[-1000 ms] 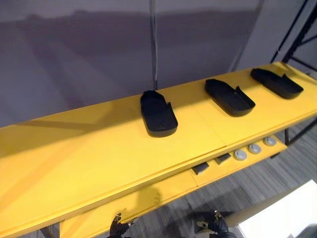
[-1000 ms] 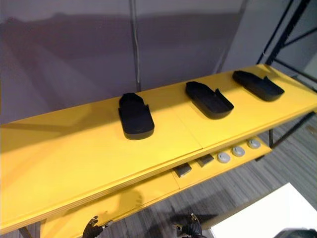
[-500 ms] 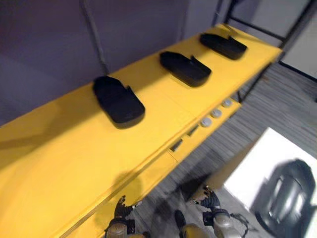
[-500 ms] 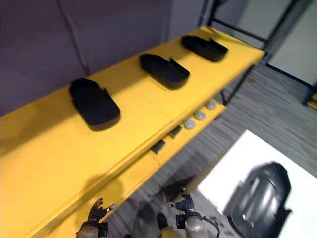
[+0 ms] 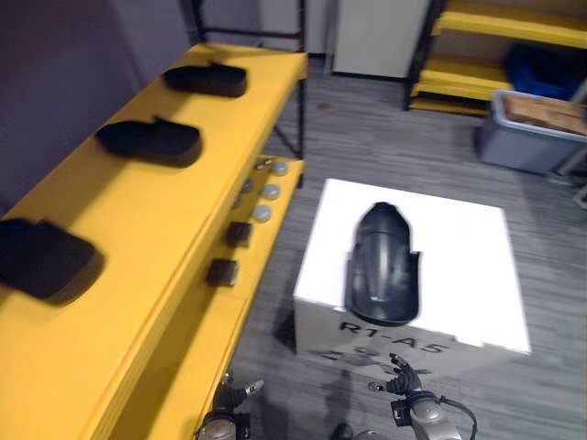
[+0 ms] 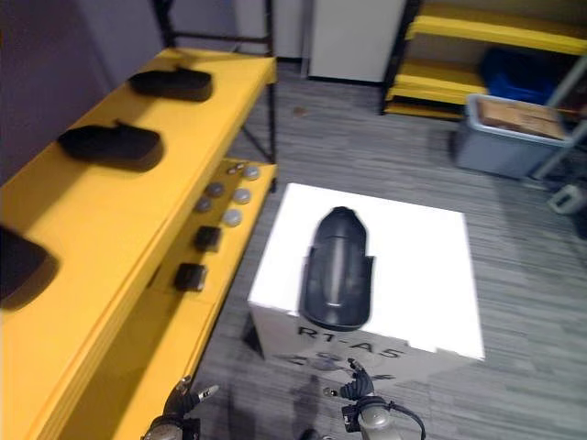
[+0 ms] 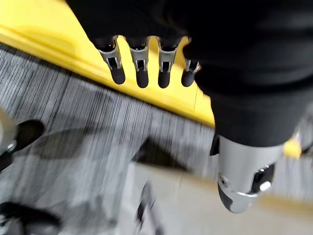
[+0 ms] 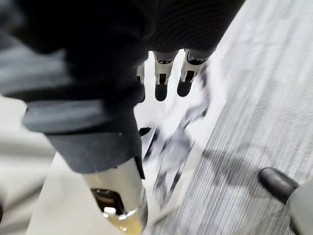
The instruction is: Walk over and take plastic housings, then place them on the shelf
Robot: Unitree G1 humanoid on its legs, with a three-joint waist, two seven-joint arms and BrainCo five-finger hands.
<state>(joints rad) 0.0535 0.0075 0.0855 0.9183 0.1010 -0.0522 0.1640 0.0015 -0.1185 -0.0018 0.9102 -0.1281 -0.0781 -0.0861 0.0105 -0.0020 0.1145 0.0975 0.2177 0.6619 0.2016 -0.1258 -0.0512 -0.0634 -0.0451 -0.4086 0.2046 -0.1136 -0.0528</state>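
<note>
Three black plastic housings already lie in a row on the top board of the yellow shelf (image 5: 156, 229) along the left of the scene: a far housing (image 5: 206, 80), a middle housing (image 5: 149, 140) and a near housing (image 5: 41, 259), each well apart from the next. A fourth housing (image 5: 383, 264) lies lengthwise on top of the white box (image 5: 459, 247), which stands on the floor to the right of the shelf and near the robot; neither hand touches it. The left hand (image 5: 223, 401) hangs low at the near edge, just beside the shelf's lower board, and its wrist view shows the fingers (image 7: 142, 73) straight and spread with nothing in them. The right hand (image 5: 402, 383) hangs low before the near face of the box, its fingers (image 8: 161, 83) likewise straight and holding nothing. The lower board carries some round silver discs (image 5: 264, 192) and dark blocks (image 5: 223, 272), which look to be no part of the job. By this lie of things the task seems well along, with three pieces placed and one waiting. What is left, as I judge it, is to step up to the box, take the fourth housing, most likely with both hands given its length, carry it across to the shelf and set it on the top board, where bare yellow shows between and around the pieces already there.
</note>
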